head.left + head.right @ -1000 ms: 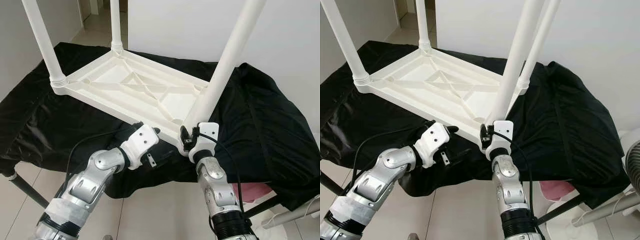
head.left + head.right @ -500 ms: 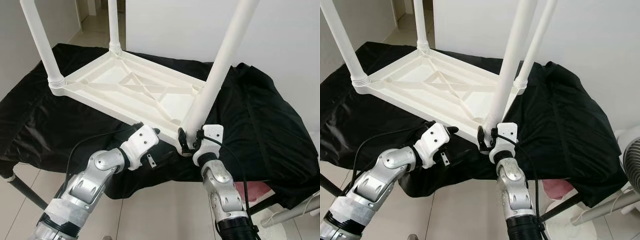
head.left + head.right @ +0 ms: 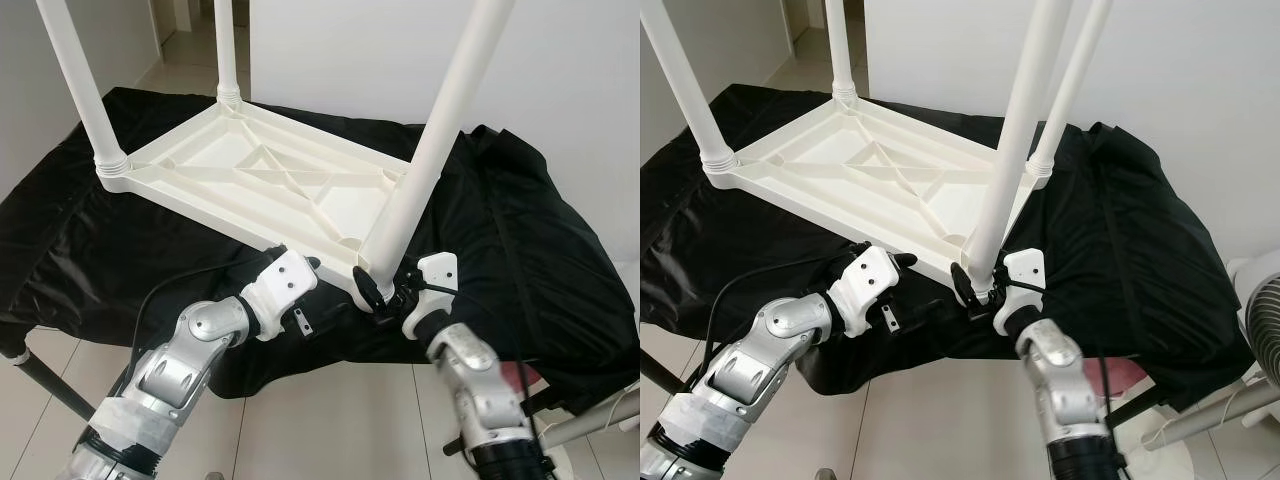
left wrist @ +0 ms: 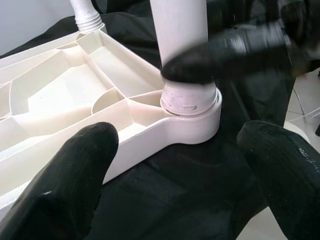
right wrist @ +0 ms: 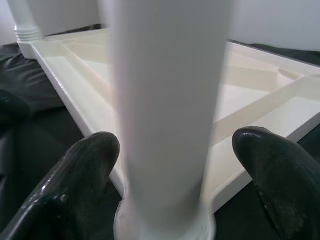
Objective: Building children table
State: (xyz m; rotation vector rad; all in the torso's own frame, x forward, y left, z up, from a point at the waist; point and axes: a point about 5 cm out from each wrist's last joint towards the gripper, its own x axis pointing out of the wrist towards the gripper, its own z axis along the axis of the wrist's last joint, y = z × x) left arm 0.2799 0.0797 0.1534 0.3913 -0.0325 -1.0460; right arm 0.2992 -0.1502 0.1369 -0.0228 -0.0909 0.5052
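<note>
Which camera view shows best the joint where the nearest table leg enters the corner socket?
The left wrist view: the leg's base sits sharp in its corner socket, with the right end effector at it. The right wrist view shows the leg blurred and close. The eye views show the joint small, partly hidden.

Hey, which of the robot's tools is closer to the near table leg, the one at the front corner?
Right. The right tool straddles the base of the near table leg, open around it. The left tool sits to its left, at the tabletop's front edge, also open.

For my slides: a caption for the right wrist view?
Right tool, fingers spread either side of a white table leg standing in the upturned tabletop.
</note>
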